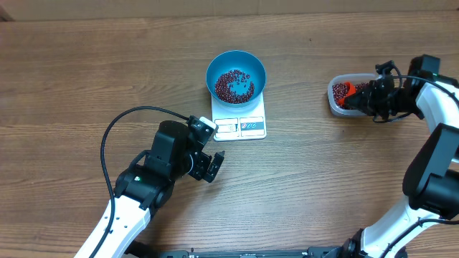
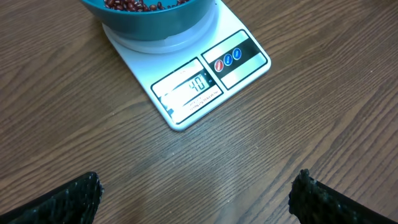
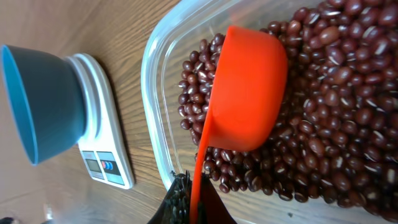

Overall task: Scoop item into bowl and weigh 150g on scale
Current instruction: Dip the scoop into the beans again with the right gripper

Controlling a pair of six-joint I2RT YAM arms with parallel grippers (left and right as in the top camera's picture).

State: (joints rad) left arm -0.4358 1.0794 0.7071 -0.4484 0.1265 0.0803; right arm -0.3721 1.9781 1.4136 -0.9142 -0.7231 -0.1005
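Left tool [image 1: 214,165] is hung over bare table [image 1: 86,72] just short of the scale [image 1: 240,127], jaws spread wide, nothing held. On the scale's display [image 2: 198,84], what appears to be 40 is shown, so the 150 target is judged well short, under a third in. The bowl [image 1: 212,68] is seated on the scale platform, with a thin layer of beans [image 1: 235,86] spread over its bottom. Off to the right, well apart from the scale, the clear tub [image 1: 334,102] is seen, amply stocked with beans. Right tool [image 1: 361,97] is clamped shut on the handle of the orange scoop [image 3: 249,93]. The cup is laid back-up on the bean mass inside the tub, and whether it is loaded cannot be told. Done: bowl placed, some beans transferred. Left: several more scoops are expected, then a smaller trim near target.
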